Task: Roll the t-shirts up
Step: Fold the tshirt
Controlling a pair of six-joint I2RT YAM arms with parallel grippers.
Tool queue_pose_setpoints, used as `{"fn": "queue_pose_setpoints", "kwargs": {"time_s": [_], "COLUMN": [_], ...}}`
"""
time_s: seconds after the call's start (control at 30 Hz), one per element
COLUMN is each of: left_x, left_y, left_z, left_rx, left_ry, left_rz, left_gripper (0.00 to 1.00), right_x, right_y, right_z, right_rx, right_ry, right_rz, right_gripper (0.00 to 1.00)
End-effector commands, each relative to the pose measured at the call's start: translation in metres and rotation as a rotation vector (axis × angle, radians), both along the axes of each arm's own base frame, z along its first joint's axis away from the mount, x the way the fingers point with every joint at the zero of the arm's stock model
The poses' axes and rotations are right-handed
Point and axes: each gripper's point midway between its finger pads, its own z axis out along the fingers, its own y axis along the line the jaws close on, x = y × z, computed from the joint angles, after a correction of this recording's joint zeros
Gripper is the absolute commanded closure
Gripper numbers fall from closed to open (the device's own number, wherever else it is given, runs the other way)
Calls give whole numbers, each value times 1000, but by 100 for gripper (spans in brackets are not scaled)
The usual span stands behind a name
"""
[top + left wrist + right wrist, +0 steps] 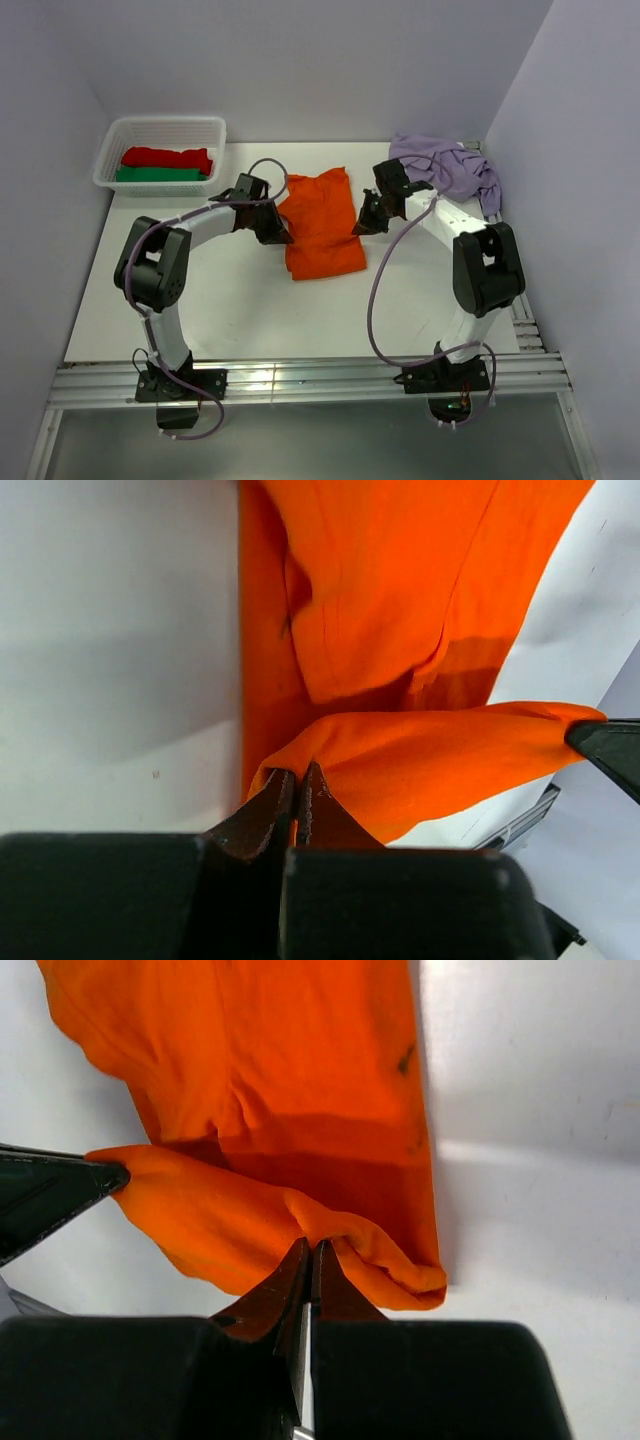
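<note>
1. The left gripper (pixel 298 775) is pinched tight on a raised fold of the orange t-shirt (pixel 400 600), with cloth squeezed between its fingertips and no gap showing.
2. The right gripper (pixel 308 1250) is clamped the same way on the opposite end of that fold, its fingertips closed on the orange fabric.
3. The fold runs between the two grippers as a lifted ridge. Each wrist view shows the other gripper's dark tip at the far end of it.
4. In the top view the shirt is at 3 o'clock from the left gripper and 9 o'clock from the right gripper. Each gripper meets one side edge about midway along the shirt.
5. The rest of the orange shirt lies on the white table (pixel 250 320), its length running from 12 to 6 o'clock.
6. The lilac t-shirt (pixel 450 165) sits crumpled at 1 o'clock from the right gripper, near the back right corner and apart from the orange one.
7. A white basket (pixel 160 122) stands at 10 o'clock from the left gripper. It holds a red cloth (pixel 165 157) with a green cloth (pixel 160 175) just in front of it.
</note>
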Motion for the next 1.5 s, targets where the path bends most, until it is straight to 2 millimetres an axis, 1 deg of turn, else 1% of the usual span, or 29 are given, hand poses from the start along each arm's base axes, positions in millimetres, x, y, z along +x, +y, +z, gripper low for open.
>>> {"fn": "queue_pose_setpoints", "kwargs": {"time_s": [0.0, 0.03, 0.17, 0.27, 0.43, 0.63, 0.7, 0.73, 0.8, 0.83, 0.87, 0.9, 0.93, 0.97, 1.0, 1.03, 1.07, 1.1, 1.13, 1.17, 1.2, 1.23, 1.27, 1.3, 1.33, 1.37, 1.4, 1.43, 1.47], "left_x": [24, 25, 34, 37, 37, 42, 44, 45, 45, 49, 51, 49, 55, 59, 61, 61, 65, 65, 62, 60, 56, 49, 45, 35, 27, 23, 9, 4, 2], "left_y": [-8, -9, -14, -15, -15, -16, -17, -17, -17, -16, -15, -11, -11, -7, -4, 0, 6, 9, 12, 13, 12, 10, 6, -5, -9, -16, -26, -30, -37], "left_z": [17, 17, 17, 18, 12, 14, 19, 22, 30, 39, 44, 45, 60, 66, 71, 82, 86, 89, 97, 99, 101, 99, 98, 95, 85, 84, 75, 72, 72], "left_rx": [-50, -59, -67, -69, -69, -78, -88, -91, -97, -94, -89, -64, -62, -31, -12, 10, 44, 57, 63, 68, 66, 60, 49, 31, 28, 12, 9, 2, -13], "left_ry": [-69, -66, -69, -72, -64, -83, -92, -97, -111, -133, -144, -128, -162, -186, -194, -206, -221, -229, -244, -251, -254, -247, -243, -226, -196, -197, -178, -168, -181], "left_rz": [-38, -45, -46, -43, -33, -14, -11, -2, 2, 15, 16, 22, 25, 35, 39, 38, 60, 66, 70, 74, 69, 64, 53, 21, 18, 7, -20, -21, -32], "left_gripper": [100, 100, 99, 98, 96, 87, 78, 74, 68, 65, 59, 57, 51, 33, 26, 21, 21, 21, 22, 23, 25, 27, 36, 43, 52, 69, 77, 82, 92], "right_x": [28, 31, 38, 42, 47, 59, 62, 63, 66, 67, 69, 71, 70, 71, 71, 68, 65, 61, 58, 50, 46, 44, 37, 34, 30, 26, 24, 22, 18], "right_y": [0, -1, -4, -8, -13, -13, -13, -14, -15, -15, -16, -19, -21, -21, -21, -21, -21, -20, -16, -17, -16, -14, -11, -10, -7, -4, -2, 1, 5], "right_z": [13, 7, -3, -10, -22, -22, -18, -17, -7, -2, 4, 16, 23, 32, 43, 46, 49, 55, 59, 52, 56, 53, 46, 40, 35, 30, 26, 24, 20], "right_rx": [14, 7, -9, -21, -32, -29, -30, -30, -25, -17, -11, -5, -13, -8, 1, 0, 3, 17, 41, 47, 62, 74, 87, 89, 93, 99, 100, 102, 102], "right_ry": [-54, -41, -23, -11, 2, -14, -21, -25, -49, -62, -72, -95, -105, -122, -144, -142, -143, -155, -163, -146, -158, -155, -126, -107, -88, -70, -62, -58, -47], "right_rz": [-29, -33, -53, -68, -86, -97, -98, -103, -115, -118, -125, -131, -133, -133, -130, -127, -123, -114, -101, -101, -98, -92, -81, -74, -61, -51, -40, -36, -27], "right_gripper": [100, 100, 100, 100, 100, 100, 98, 88, 72, 59, 55, 52, 49, 48, 48, 47, 47, 48, 58, 65, 77, 91, 95, 99, 100, 100, 100, 100, 100]}}
